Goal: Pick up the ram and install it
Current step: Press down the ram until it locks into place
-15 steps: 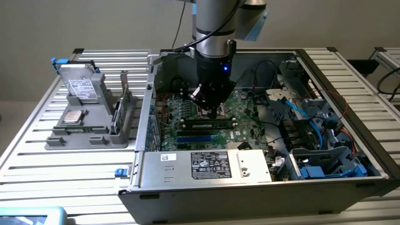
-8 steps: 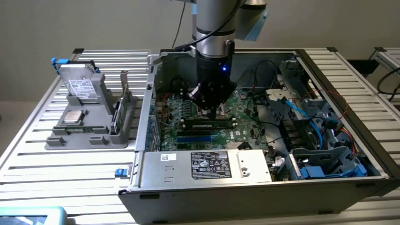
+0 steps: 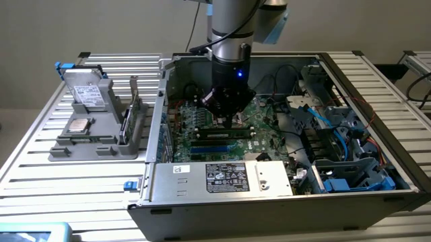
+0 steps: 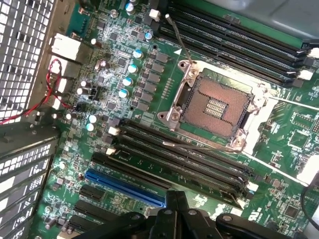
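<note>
Metal case: an open computer case [image 3: 283, 201] lies on the slatted tabletop [image 3: 60, 181], motherboard [image 3: 202, 126] inside with an empty processor socket [image 4: 214, 107].
Grey tray: tray [image 3: 94, 146] at the exterior view's left holds a drive [image 3: 88, 93] and a silver chip [image 3: 79, 125].
Ram: ram [image 3: 224, 134] sits in a slot below the tool.
Hard to tell: whether the fingertips touch it.
Tool: tool [image 3: 227, 120] clenched, nothing visibly held.

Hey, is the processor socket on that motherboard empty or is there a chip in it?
Empty. The processor socket shows its bare grid of contacts inside the metal frame, with no chip seated.
</note>
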### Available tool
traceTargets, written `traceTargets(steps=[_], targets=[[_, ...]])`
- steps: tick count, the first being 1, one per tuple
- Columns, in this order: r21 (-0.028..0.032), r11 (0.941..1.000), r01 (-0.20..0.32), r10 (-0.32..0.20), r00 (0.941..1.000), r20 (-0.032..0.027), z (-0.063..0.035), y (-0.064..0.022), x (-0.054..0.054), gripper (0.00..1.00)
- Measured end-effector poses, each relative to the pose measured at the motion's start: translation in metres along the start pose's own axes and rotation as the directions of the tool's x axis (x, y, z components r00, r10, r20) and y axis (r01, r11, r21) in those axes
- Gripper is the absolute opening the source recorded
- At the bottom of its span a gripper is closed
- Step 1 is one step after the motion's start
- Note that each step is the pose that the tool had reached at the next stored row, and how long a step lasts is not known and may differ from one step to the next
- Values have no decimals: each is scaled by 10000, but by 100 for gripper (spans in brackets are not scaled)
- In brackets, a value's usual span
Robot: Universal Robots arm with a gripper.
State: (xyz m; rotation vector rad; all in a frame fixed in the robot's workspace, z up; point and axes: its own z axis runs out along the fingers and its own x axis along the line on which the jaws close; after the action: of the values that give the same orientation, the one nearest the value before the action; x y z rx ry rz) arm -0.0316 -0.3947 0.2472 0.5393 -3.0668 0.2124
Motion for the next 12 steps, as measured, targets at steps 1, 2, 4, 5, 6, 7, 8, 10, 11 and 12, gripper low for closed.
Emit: traceTargets(steps=[1,2,4,5,6,7,8,10,11,12], targets=[[-5,9999,-120,120,9999,-16,-1,0,0,11],[-9,9997,-234,234,9997,-29,-1,0,0,11],[-19,9988,-485,485,9988,-59,-1,0,0,11],[-23,9981,-610,609,9981,-75,-2,0,0,11],[-26,9973,-739,739,9972,-90,-2,0,0,11],[-30,9963,-863,863,9962,-105,-2,0,0,11],[-34,9950,-995,994,9950,-120,-2,0,0,11],[-39,9924,-1232,1231,9923,-145,-2,0,0,11],[-41,9909,-1345,1344,9908,-156,-2,0,0,11],[-43,9894,-1450,1449,9893,-163,-2,0,0,11]])
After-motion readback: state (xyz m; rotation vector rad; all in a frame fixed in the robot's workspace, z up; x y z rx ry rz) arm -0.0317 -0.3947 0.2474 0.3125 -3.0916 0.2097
